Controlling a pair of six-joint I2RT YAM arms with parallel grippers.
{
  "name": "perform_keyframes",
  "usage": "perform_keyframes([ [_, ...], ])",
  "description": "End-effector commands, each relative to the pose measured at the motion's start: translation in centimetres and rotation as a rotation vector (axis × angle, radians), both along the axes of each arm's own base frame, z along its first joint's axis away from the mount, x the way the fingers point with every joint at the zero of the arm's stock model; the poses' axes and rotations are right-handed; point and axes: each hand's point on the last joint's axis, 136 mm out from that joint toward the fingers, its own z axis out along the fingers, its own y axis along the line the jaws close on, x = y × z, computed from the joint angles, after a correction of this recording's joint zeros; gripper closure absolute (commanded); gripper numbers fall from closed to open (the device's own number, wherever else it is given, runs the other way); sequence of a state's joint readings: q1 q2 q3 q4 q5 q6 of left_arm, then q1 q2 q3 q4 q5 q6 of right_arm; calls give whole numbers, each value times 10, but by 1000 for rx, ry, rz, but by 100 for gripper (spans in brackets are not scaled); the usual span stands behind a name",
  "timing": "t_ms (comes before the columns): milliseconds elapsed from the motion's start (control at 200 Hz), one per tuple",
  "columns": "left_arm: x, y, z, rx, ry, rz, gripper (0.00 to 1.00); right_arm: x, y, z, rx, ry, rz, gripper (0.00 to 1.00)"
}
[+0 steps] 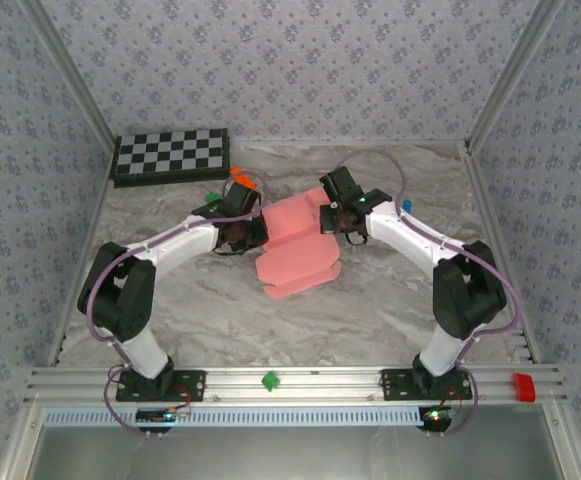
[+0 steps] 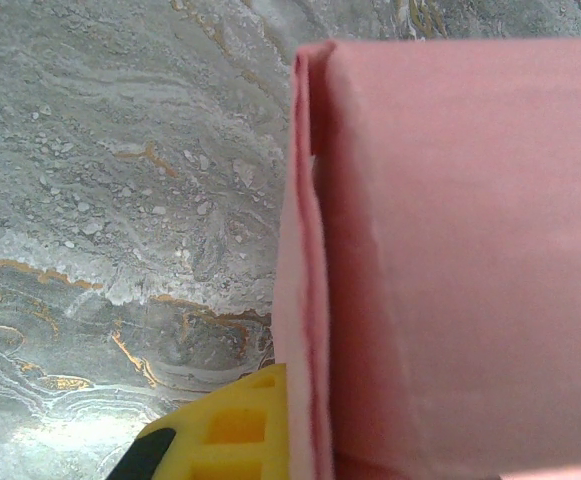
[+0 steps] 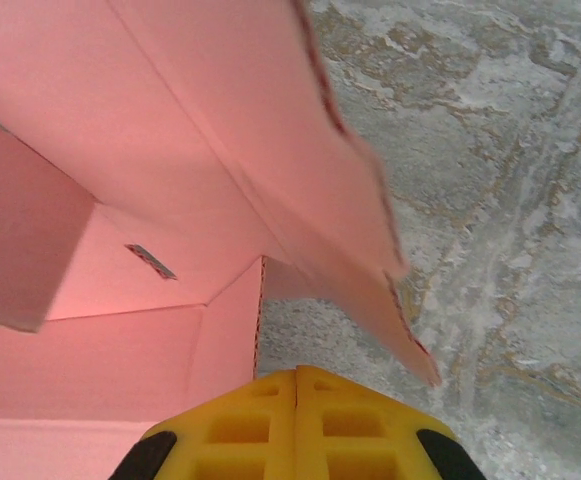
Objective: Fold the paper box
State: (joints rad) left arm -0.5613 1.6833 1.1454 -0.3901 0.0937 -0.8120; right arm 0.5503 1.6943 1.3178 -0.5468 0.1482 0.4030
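The paper box (image 1: pixel 295 250) is pink card, partly folded, lying mid-table between both arms. In the left wrist view its folded edge (image 2: pixel 310 300) stands upright, and a broad pink panel (image 2: pixel 460 250) covers the right side. My left gripper (image 2: pixel 302 405) is shut on that edge: one yellow finger (image 2: pixel 230 430) presses its left face, and the other is hidden behind the card. From above, this gripper (image 1: pixel 245 228) sits at the box's left side. My right gripper (image 3: pixel 297 385) is shut, pads together with nothing between them, just under a raised flap (image 3: pixel 370 250) at the box's upper right (image 1: pixel 338 215).
A checkerboard (image 1: pixel 170 155) lies at the back left, with a small orange brick (image 1: pixel 240 175) near it. A blue piece (image 1: pixel 407 207) sits by the right arm. A green piece (image 1: pixel 268 380) and a red piece (image 1: pixel 523 387) rest on the front rail. Bare marble lies in front of the box.
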Motion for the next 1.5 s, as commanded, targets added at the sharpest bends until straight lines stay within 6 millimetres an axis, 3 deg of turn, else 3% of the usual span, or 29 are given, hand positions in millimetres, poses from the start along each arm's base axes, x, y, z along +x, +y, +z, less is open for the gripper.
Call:
perform_keyframes([
  [0, 10, -9, 17, -45, -42, -23, 100, 3, 12, 0, 56, -5, 23, 100],
  [350, 10, -10, 17, -47, -42, -25, 100, 1, 40, 0, 161, 4, 141, 100],
  [735, 8, -7, 14, -35, -37, -21, 100, -5, 55, -2, 170, 22, 204, 100],
  [965, 7, -5, 13, -23, -39, -25, 100, -7, 39, 24, 112, -64, 187, 100],
  [1244, 11, -3, 15, -8, -56, -41, 100, -19, 25, 74, 190, -167, 216, 89],
  [1359, 13, -1, 18, -1, -72, -53, 100, -20, 11, 95, 210, -221, 229, 87],
  [1499, 13, 4, 23, 11, -93, -69, 100, -13, -22, 108, 198, -259, 188, 82],
])
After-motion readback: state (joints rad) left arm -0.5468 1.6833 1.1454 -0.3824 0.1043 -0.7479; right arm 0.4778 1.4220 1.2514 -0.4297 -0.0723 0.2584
